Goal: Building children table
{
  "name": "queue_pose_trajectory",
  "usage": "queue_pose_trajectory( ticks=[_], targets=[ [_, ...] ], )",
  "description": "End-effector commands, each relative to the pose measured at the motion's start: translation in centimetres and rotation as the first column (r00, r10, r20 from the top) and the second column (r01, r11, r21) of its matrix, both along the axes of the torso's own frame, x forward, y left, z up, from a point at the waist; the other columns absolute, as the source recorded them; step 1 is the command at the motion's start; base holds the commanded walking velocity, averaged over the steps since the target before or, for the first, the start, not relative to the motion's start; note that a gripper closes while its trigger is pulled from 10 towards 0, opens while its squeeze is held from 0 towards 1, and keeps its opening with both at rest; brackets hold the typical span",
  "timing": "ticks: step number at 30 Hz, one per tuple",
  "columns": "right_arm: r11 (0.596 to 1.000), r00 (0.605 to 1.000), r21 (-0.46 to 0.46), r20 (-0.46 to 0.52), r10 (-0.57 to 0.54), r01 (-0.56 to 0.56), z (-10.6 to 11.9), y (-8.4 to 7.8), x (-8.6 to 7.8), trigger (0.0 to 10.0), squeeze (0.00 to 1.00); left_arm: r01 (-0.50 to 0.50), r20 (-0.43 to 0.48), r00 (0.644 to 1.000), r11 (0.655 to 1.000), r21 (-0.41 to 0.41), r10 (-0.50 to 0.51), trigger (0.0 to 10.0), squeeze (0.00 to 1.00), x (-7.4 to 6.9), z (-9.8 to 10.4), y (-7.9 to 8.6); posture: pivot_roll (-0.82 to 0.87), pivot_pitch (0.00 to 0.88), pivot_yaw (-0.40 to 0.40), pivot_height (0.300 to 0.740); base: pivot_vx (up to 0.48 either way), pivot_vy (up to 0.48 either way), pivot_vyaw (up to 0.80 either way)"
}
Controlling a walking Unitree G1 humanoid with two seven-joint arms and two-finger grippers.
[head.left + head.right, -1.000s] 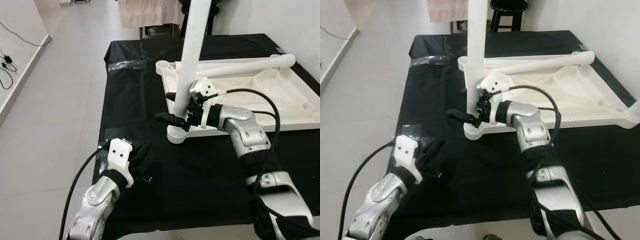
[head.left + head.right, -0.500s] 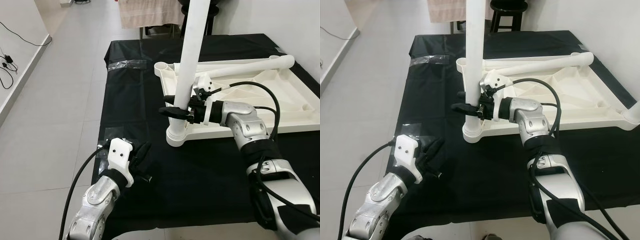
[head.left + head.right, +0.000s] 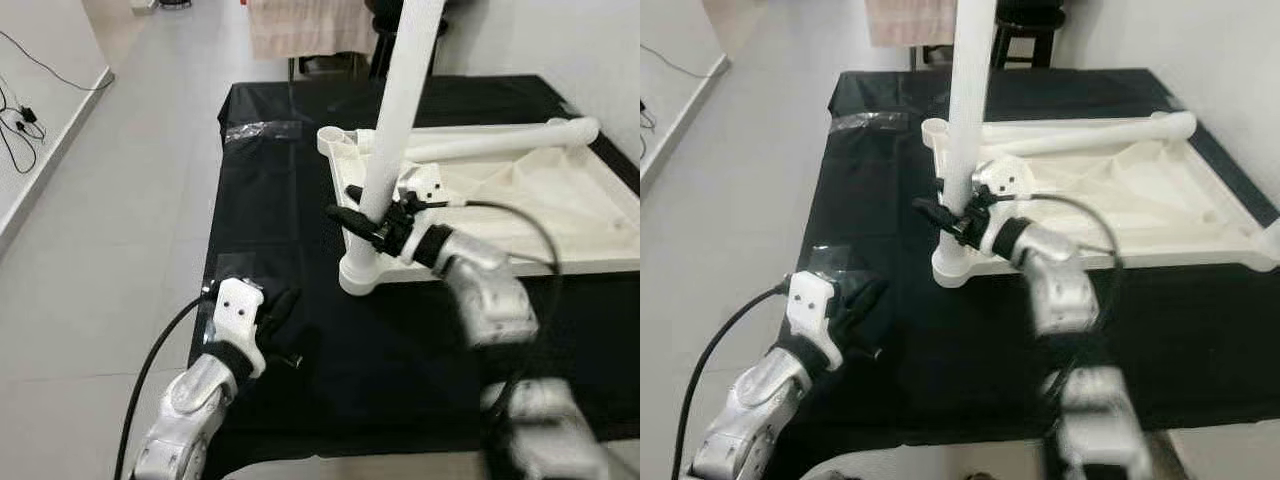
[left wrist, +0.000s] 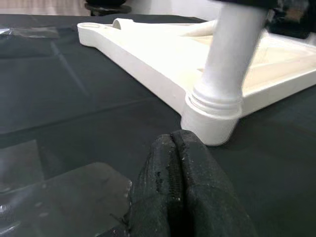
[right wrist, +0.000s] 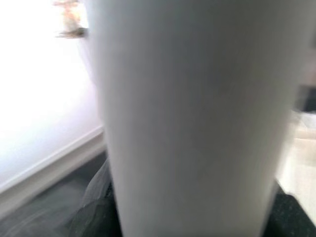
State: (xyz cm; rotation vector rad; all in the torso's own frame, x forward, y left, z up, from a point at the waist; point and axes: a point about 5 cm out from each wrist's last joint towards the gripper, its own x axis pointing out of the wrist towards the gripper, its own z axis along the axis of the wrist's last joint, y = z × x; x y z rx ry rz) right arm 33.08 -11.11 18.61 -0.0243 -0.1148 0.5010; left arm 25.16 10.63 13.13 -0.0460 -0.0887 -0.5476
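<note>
A white tabletop [image 3: 560, 200] lies upside down on the black-covered table [image 3: 280, 200]. One white leg [image 3: 395, 110] stands upright in its near left corner socket [image 3: 358, 275], leaning slightly right. My right gripper [image 3: 360, 215] is shut on this leg just above the socket, and the right wrist view has the leg [image 5: 197, 118] very close. A second leg [image 3: 490, 140] lies along the tabletop's far edge. My left gripper [image 4: 172, 140] rests shut on the cloth, a short way in front of the socket [image 4: 212, 118].
Two patches of clear tape [image 3: 262, 130] [image 3: 225, 295] stick to the cloth on the left side. Tiled floor [image 3: 120, 200] lies beyond the table's left edge. A stool [image 3: 1025, 20] and a hanging cloth [image 3: 300, 25] stand behind the table.
My right arm has swung lower and nearer and is blurred now, its wrist turned while still on the leg. The leg leans a little more to the right. The left arm has stayed put.
</note>
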Motion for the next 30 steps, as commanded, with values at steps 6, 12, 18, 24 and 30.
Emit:
queue_pose_trajectory(
  ticks=[6,12,18,24,30],
  targets=[
    [0.989,0.971,-0.058,-0.188,-0.147,0.139,-4.5,-0.1,0.7,0.0,0.00,0.007,-0.005,1.000,1.000,0.001,-0.007,10.0,0.00,0.0,0.0,0.2,0.02,0.139,-0.027,0.740,0.000,0.000,0.00],
    [0.991,0.970,-0.044,-0.204,-0.136,0.130,-4.6,0.1,0.7,10.0,0.00,-0.013,0.003,1.000,1.000,0.002,0.013,10.0,0.00,0.1,0.1,0.3,0.01,0.144,-0.022,0.740,0.000,0.000,0.00],
    [0.999,0.985,0.045,-0.170,-0.007,0.015,-2.6,0.0,1.3,10.0,1.00,-0.001,-0.004,1.000,1.000,-0.003,0.001,10.0,0.00,0.1,0.1,0.2,0.01,0.140,-0.018,0.740,0.000,0.000,0.00],
    [0.938,0.939,-0.052,-0.023,0.342,-0.343,3.0,1.5,2.2,10.0,0.00,0.002,-0.006,1.000,1.000,-0.002,-0.002,10.0,0.00,0.2,0.0,0.0,0.02,0.128,-0.022,0.740,0.000,0.000,0.00],
    [0.865,0.880,-0.164,-0.084,0.468,-0.475,2.0,0.9,3.1,10.0,0.00,-0.001,-0.007,1.000,1.000,-0.001,0.001,10.0,0.00,0.2,-0.1,-0.1,0.02,0.120,-0.026,0.740,0.000,0.000,0.00]
  ],
)
